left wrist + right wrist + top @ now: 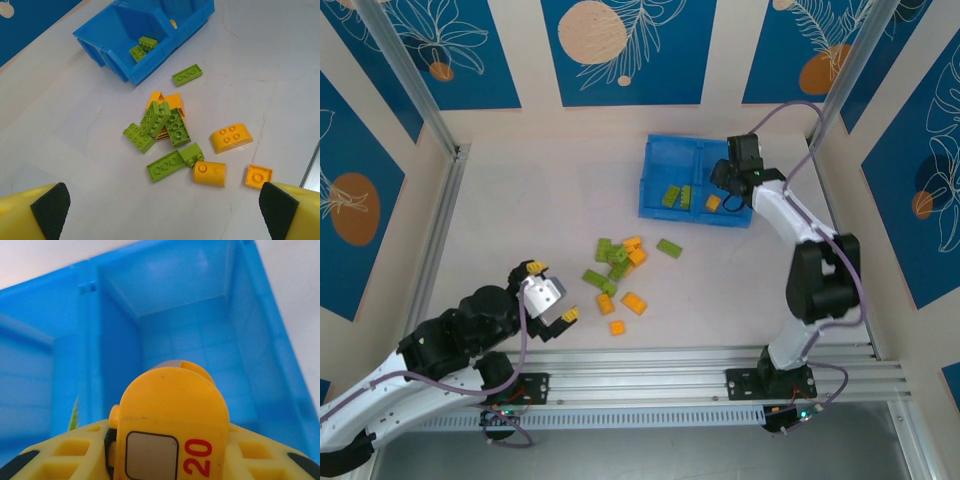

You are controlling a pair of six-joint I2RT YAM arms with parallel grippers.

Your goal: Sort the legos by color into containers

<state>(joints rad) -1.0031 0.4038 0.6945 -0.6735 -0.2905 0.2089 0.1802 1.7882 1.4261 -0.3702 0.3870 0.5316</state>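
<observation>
Loose legos [617, 262] lie mid-table, lime green and orange-yellow mixed. The blue bin [696, 145] stands at the back right. Its left compartment holds two green bricks [677, 196]; its right one holds an orange brick [713, 203]. My right gripper [735, 190] hangs over the right compartment [200, 340], shut on a rounded orange-yellow brick [172, 410] marked "20". My left gripper [553, 290] is open above the table, near side of the pile [165, 125], nothing between its pads [50, 210].
A flat green brick [187, 75] lies alone between pile and bin [107, 30]. Three orange bricks [230, 138] sit at the pile's right. An aluminium rail [670, 365] runs along the near edge; frame posts and walls ring the table.
</observation>
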